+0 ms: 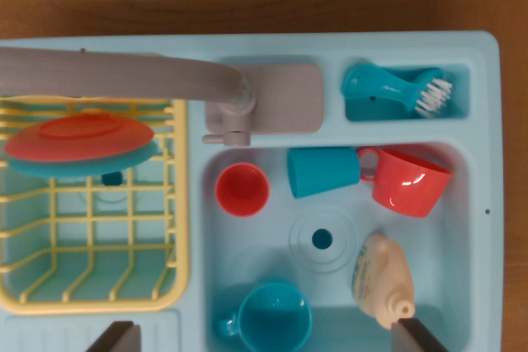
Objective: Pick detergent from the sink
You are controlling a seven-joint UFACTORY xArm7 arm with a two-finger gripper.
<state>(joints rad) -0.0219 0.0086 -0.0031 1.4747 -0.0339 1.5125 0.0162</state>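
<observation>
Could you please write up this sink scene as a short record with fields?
target: detergent bottle, lying on its side in the sink basin, cap toward the picture's bottom
hand: only two fingertips show at the bottom edge, set wide apart, holding nothing
in basin: red cup, blue cup on its side, red mug, blue mug
drain: uncovered
rack: yellow rack with red plate over a blue one
brush: in upper compartment
</observation>
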